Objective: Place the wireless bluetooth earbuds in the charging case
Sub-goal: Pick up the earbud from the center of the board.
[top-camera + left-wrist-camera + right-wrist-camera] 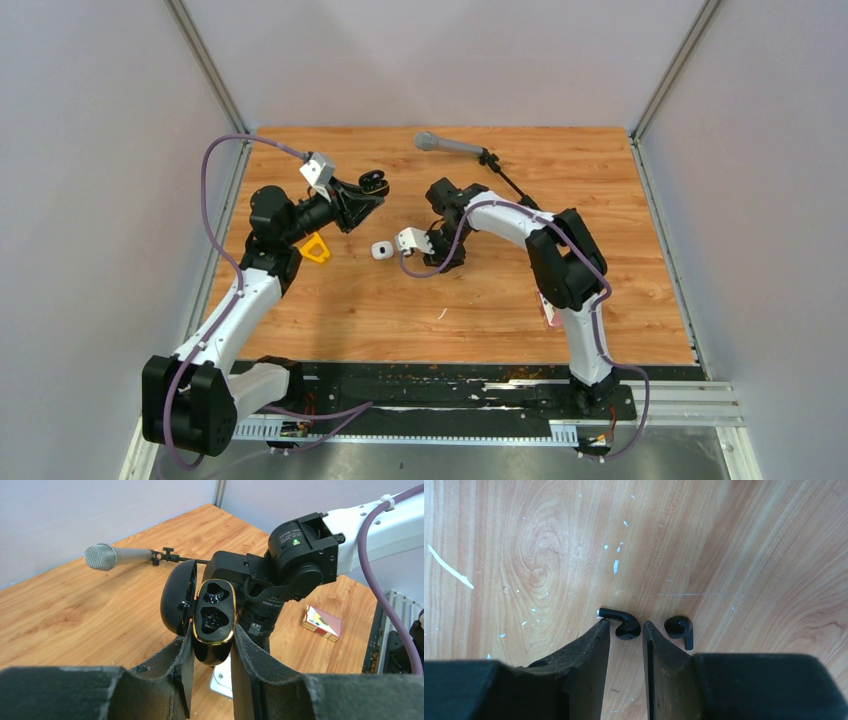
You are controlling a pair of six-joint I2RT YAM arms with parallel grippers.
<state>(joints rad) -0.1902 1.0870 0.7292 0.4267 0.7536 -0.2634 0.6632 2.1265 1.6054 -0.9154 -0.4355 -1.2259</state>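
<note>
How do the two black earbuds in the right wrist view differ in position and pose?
The left-hand earbud lies between the fingers of the right claw; the right-hand earbud lies outside them. The left-hand earbud's stem points left; the right-hand earbud's stem points toward the camera. Both are black and rest on the wooden table.

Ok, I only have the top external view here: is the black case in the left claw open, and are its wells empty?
Observer: Yes. The left wrist view shows the black charging case open, with both wells empty.
Operator: And what is under the right claw?
Observer: A black earbud lies on the table between its open jaws.
Operator: Any other?
Observer: A second black earbud lies just outside those jaws.
</note>
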